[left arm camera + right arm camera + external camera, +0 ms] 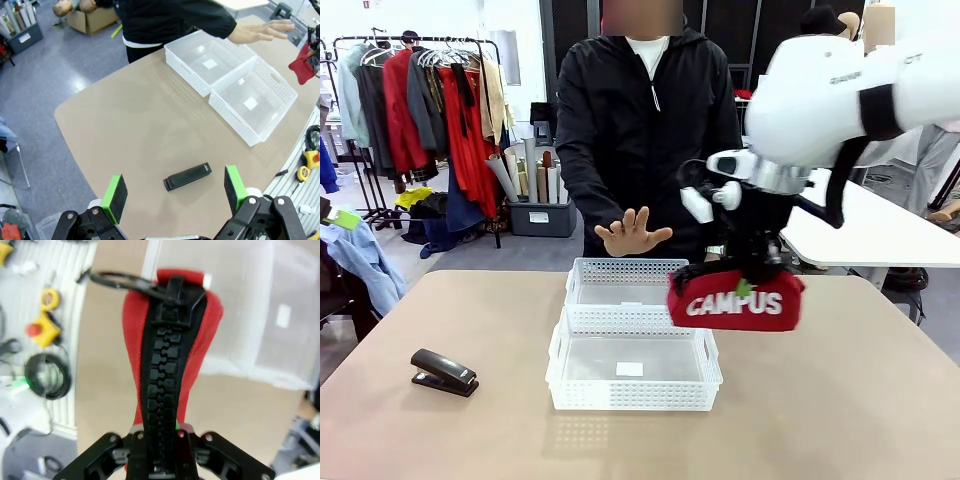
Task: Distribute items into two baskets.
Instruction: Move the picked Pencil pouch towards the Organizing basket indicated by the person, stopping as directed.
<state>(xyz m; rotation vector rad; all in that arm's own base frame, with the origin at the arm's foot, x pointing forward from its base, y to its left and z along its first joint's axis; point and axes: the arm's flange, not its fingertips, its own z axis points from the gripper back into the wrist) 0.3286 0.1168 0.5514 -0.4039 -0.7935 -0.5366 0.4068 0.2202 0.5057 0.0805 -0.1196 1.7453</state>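
We hold the red pouch (737, 300) by its zipper edge in our right gripper (750, 278), jaws clamped tight on it. It hangs above the table (850, 400) just right of the near basket (630, 400) and far basket (620, 268) (both look empty), high enough, we judge, to clear a rim. Our left gripper (174, 195) hovers with jaws spread wide well away from the stapler (187, 176) at the table's near left, not lined up for a pick. The person's hand (632, 232) is spread flat above the far basket.
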